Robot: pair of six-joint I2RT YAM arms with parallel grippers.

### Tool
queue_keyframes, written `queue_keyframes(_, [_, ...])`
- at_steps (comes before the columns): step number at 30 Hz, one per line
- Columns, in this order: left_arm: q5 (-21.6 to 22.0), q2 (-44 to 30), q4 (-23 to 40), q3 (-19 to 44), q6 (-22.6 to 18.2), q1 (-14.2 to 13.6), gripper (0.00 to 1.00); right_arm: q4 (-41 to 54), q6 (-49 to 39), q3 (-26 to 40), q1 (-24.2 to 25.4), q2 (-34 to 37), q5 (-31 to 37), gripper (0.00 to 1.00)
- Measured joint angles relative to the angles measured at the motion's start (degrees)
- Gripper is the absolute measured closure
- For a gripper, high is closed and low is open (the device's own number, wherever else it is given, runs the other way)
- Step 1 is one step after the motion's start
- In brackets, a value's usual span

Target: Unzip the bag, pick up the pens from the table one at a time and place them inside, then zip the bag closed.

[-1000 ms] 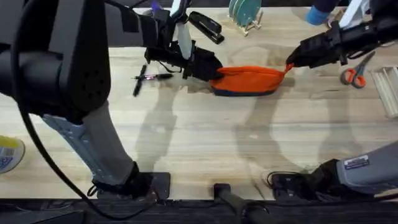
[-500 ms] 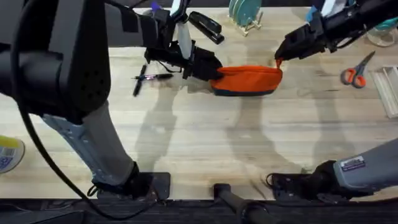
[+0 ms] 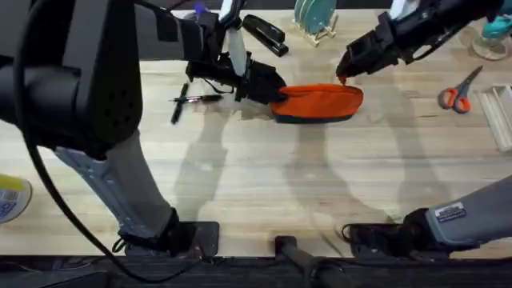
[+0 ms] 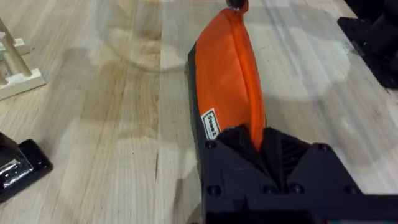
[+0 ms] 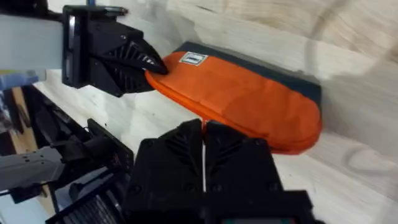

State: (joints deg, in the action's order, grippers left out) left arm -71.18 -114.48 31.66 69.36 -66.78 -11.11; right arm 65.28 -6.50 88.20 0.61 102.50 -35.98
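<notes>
The left gripper is clamped on the bag's near end; the right gripper is closed over its zipper line. Unzipping appears under way; next, draw the slider along while the anchor holds. The pens lie nearby on the table, beside a stapler.

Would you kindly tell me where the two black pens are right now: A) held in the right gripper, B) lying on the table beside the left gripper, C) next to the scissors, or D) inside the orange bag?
B: the overhead view shows both pens lying on the table beside the left gripper, which is shut on the end of the bag.
</notes>
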Motion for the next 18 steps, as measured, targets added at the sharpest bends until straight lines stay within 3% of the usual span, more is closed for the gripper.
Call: queue_keyframes(18, [0.00, 0.02, 0.00, 0.00, 0.02, 0.00, 0.958, -6.83, 6.88, 0.07, -10.13, 0.00, 2.18, 0.969])
